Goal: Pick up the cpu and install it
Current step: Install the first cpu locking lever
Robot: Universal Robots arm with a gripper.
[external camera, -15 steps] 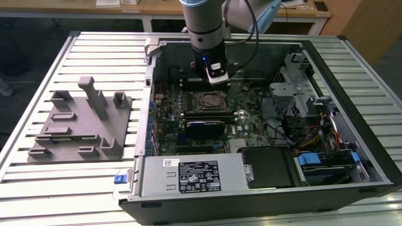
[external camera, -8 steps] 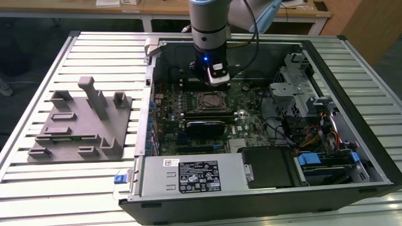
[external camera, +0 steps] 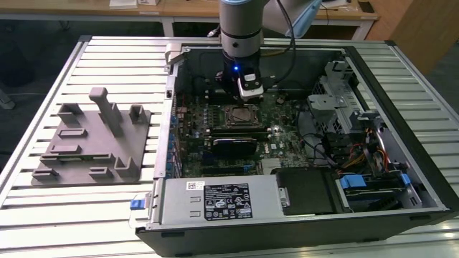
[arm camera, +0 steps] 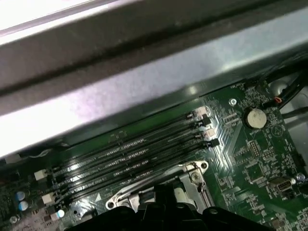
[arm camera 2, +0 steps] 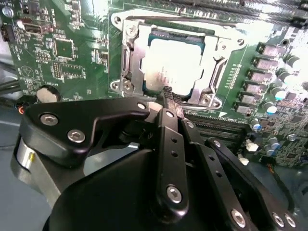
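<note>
- The cpu point(arm camera 2: 172, 67), pale silver top, lies flat inside the socket frame point(arm camera 2: 132, 55) on the motherboard point(arm camera 2: 67, 43) in the second wrist view. In the exterior view the socket point(external camera: 240, 115) sits at mid-board inside the open computer case point(external camera: 401, 161), toward the far half of the case.
- The cpu looks level and square within the frame; no edge appears to ride up. Whether it is fully down on the contacts I cannot tell.
- Step in hand, as I judge it: the install end of the task. The chip is already in the socket, not carried.
- What the moment calls for, by my reading: a straight, clean lift clear of the socket so the chip is not dragged, and some check of seating.
- The gripper point(arm camera 2: 169, 98) hangs just above the near edge of the cpu. Its fingers point(arm camera 2: 168, 94) appear drawn close together, nothing between them; the tip sits at the chip's edge, touching or just above, I cannot tell which.
- In the exterior view the gripper point(external camera: 249, 91) hangs on the arm point(external camera: 240, 27) directly over the far side of the socket.
- The first wrist view shows memory slots point(arm camera: 130, 159) beside the socket frame's corner point(arm camera: 192, 173), and a coin cell point(arm camera: 254, 117) further along.
- Grey plastic fixture point(external camera: 93, 140) with upright posts stands on the slatted table point(external camera: 43, 204), at the exterior view's left, well apart from the case.
</note>
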